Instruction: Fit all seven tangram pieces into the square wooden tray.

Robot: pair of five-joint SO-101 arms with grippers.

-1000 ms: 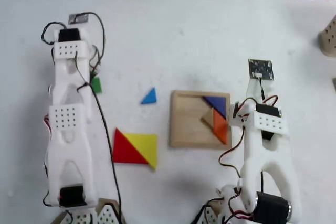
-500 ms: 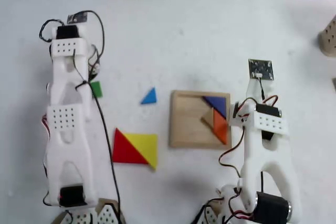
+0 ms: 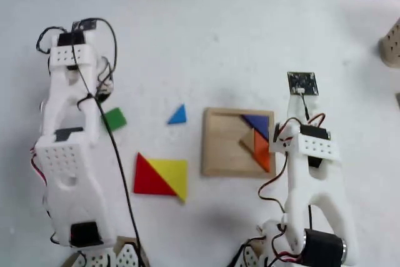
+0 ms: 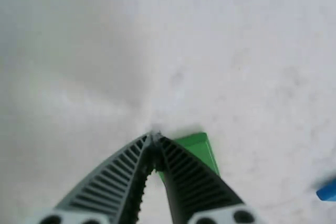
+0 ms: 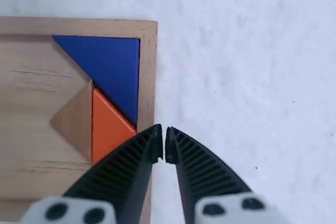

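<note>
The wooden tray [image 3: 220,148] has bare wood in its left half (a blue triangle [image 3: 257,123] and an orange piece [image 3: 262,149] lie against its right rim). The right end effector [image 5: 163,141] is clenched on nothing at that rim. The left end effector [image 4: 154,140] is also clenched, just beside the green square [image 4: 197,148] on the white table [image 3: 206,42].

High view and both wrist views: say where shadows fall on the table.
High view: a faint soft shadow on the table beside the tray. Left wrist view: a broad grey shadow reaches the left gripper, beside the green piece. Right wrist view: even light around the right gripper, no hard shadow.
</note>
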